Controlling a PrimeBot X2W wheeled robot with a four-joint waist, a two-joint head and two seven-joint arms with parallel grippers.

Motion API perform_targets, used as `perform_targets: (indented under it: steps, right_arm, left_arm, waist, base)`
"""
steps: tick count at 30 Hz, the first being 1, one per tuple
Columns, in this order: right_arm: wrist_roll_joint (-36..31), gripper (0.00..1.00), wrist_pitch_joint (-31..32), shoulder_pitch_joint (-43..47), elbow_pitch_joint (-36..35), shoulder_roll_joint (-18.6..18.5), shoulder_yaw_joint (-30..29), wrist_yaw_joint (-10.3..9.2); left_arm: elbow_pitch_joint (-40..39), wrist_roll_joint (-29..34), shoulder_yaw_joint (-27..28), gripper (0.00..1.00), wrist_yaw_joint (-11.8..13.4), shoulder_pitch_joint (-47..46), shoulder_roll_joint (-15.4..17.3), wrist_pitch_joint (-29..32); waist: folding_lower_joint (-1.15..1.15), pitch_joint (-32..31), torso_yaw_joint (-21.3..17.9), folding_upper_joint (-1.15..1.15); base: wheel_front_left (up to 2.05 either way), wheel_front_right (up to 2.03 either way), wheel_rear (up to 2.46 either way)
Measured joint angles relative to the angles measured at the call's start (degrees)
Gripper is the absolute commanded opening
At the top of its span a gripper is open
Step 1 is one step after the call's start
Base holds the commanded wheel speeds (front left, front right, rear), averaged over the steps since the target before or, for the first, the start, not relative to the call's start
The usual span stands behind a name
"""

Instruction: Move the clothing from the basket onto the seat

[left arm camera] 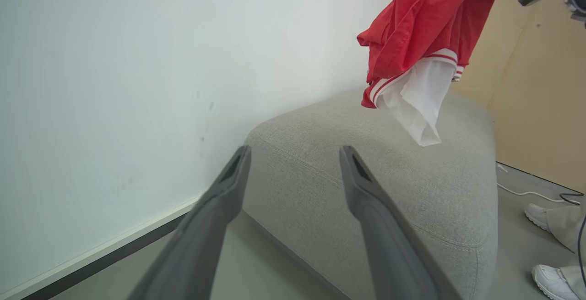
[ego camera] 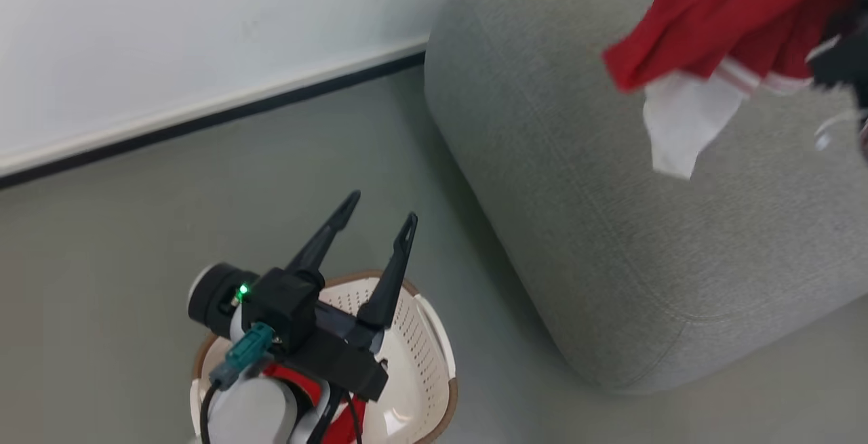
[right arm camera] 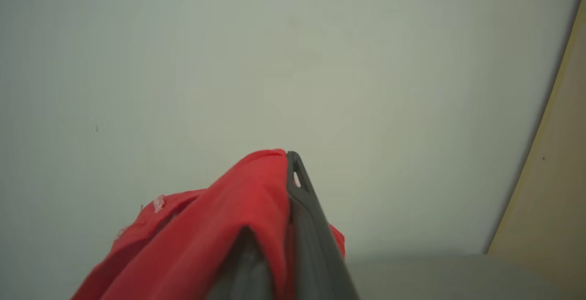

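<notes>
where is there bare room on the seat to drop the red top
The visible seat is bare, from the wall-side edge to the floor-side edge, under the hanging red top. Crowded at the basket: the left gripper hovers over it, red cloth inside.

The grey-green floor (ego camera: 135, 240) meets a white wall (ego camera: 169, 37) at a dark baseboard (ego camera: 203, 123). On the floor stand the basket (ego camera: 420, 349), near left, and the seat (ego camera: 610, 227) to its right, apart. A white cable (left arm camera: 522, 193) and a person's white shoes (left arm camera: 549, 284) lie beside the seat.

I see my right gripper (right arm camera: 284, 160) with jaws clamped on the red clothing (right arm camera: 206, 245), fabric draped over them, pale wall (right arm camera: 293, 62) behind, grey seat (right arm camera: 458, 277) below.
</notes>
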Motion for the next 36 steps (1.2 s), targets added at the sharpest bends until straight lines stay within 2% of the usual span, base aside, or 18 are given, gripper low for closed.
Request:
perform_targets:
  steps: [8,15,20,26,36]
  right_arm:
    - [1.4,0.00,1.4,-12.6,7.1,-2.6,-4.3,0.21]
    - [1.4,0.00,1.7,-18.4,12.0,-7.1,-6.6,-0.15]
    - [0.5,0.00,1.6,-20.9,14.9,-8.6,-6.9,-0.63]
    - [-1.9,0.00,1.4,-23.3,17.9,-8.9,-5.6,-0.69]
    - [-1.8,0.00,0.9,-23.8,25.3,-5.4,-5.1,-1.64]
  left_arm:
    - [-4.7,1.4,1.5,1.00,0.7,-3.8,0.9,1.5]
    - [-8.6,2.3,1.6,1.00,0.8,-6.6,1.5,2.8]
    - [-10.0,2.8,1.6,1.00,0.8,-8.0,1.6,3.5]
    - [-11.3,3.4,1.0,1.00,1.2,-8.7,1.8,4.6]
    - [-11.8,5.2,-0.5,1.00,1.2,-10.8,1.5,5.5]
  waist:
    - [0.00,6.1,2.9,0.00]
    - [0.00,11.8,5.7,0.00]
    - [0.00,15.6,7.5,0.00]
    - [0.00,19.7,9.3,0.01]
    - [0.00,24.8,11.2,0.00]
  base:
    - [0.00,0.00,0.00]
    - [0.00,0.00,0.00]
    - [0.00,0.00,0.00]
    - [0.00,0.00,0.00]
    - [0.00,0.00,0.00]
